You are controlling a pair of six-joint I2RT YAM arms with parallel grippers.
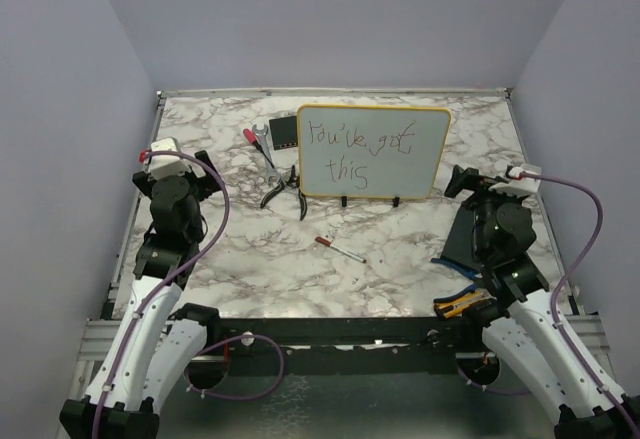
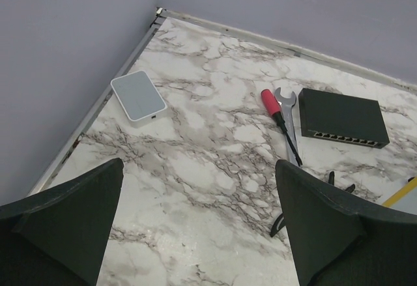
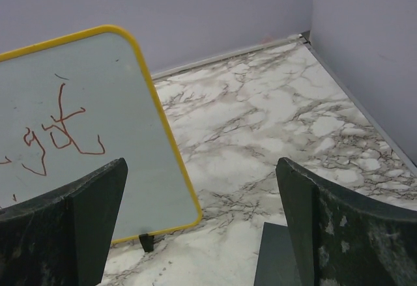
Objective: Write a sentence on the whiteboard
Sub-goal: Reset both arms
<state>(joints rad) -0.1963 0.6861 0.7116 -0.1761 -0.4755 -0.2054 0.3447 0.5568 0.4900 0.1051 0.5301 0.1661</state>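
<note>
Writing judged complete: dark handwritten sentence (image 1: 350, 139) sits on yellow-framed white whiteboard (image 1: 420, 164), just left of released right hand (image 3: 202, 169); left hand (image 2: 199, 169) also released, both empty.

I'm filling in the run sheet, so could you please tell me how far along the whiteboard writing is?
Done: the sentence, "You've got this", fills two lines on the whiteboard. In hand: nothing; left claw and right claw are open and empty, and the marker lies on the table before the board. Left: apparently nothing more to write.
</note>
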